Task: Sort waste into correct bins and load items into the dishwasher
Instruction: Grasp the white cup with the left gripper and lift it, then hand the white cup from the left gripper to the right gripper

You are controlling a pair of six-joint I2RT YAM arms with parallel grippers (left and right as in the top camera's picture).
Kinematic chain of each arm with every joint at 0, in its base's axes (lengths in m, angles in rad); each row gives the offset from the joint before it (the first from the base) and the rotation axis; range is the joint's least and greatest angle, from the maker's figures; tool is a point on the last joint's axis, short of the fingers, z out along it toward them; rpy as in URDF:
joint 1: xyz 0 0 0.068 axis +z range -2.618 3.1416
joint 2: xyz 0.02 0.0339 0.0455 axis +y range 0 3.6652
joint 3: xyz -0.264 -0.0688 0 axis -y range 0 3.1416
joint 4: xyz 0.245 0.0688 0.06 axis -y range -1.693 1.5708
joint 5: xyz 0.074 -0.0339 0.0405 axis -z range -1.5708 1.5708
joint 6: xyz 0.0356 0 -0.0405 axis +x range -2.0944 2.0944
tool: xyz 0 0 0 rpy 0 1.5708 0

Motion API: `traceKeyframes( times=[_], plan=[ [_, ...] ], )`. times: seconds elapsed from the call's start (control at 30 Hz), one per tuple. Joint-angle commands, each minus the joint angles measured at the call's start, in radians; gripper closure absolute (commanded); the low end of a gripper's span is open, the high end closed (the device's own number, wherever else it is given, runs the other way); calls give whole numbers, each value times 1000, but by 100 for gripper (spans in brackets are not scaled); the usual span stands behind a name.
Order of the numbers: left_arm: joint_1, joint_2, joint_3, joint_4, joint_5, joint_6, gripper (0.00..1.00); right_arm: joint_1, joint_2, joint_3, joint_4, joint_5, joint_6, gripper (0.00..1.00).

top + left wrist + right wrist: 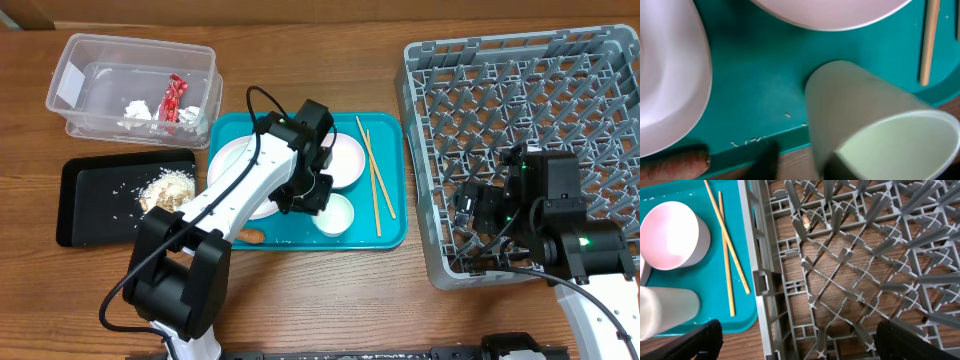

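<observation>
Cup (333,213) sits mouth up near the tray's (392,232) front edge, just beside the left claw (308,196), which is the nearer one. Dark finger shapes flank the cup wall in the left wrist view but are cut off, so I cannot tell whether they grip it. Right claw (800,342) gapes wide over the rack (600,60), right of the tray.

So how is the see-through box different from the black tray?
The see-through box is clear and deep; the black tray is dark and shallow. The box holds a red wrapper and a white paper ball; the tray holds pale food scraps. Both are rectangular and sit left of the teal tray.
</observation>
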Motion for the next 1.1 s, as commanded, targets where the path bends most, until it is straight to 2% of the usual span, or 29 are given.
traceKeyframes(
  times=[0.0,0.1,0.17,0.23,0.3,0.33,0.37,0.5,0.6,0.63,0.77,0.83,1.0,1.07],
  plan=[
    [0,-4,5,6,-1,-8,96,3,-9,32,2,10,1,0],
    [7,-5,35,-9,29,11,96,3,-9,32,4,15,1,0],
    [21,-6,79,-32,125,84,96,3,-9,32,10,48,1,0],
    [42,-6,127,-57,207,128,96,3,-9,32,26,130,8,0],
    [80,-6,177,-74,306,158,96,1,-9,32,58,261,99,0],
    [111,-6,201,-72,393,176,96,-8,-9,32,82,320,170,0],
    [165,-6,220,-42,562,196,96,-35,-6,32,126,317,239,0],
    [278,-5,217,47,941,194,96,-108,20,32,241,50,232,0],
    [327,-5,217,80,1121,193,96,-142,51,32,338,-266,120,0],
    [338,-5,217,90,1169,193,96,-145,66,32,381,-428,56,0],
    [343,-5,217,118,1201,151,96,-141,120,32,484,-962,-133,0],
    [336,-5,217,122,1202,149,96,-140,143,32,509,-1106,-164,0],
    [300,-5,217,152,1248,142,96,-140,185,32,517,-1162,-165,0],
    [278,-5,217,184,1247,105,96,-140,192,32,521,-1181,-165,0]
  ],
)
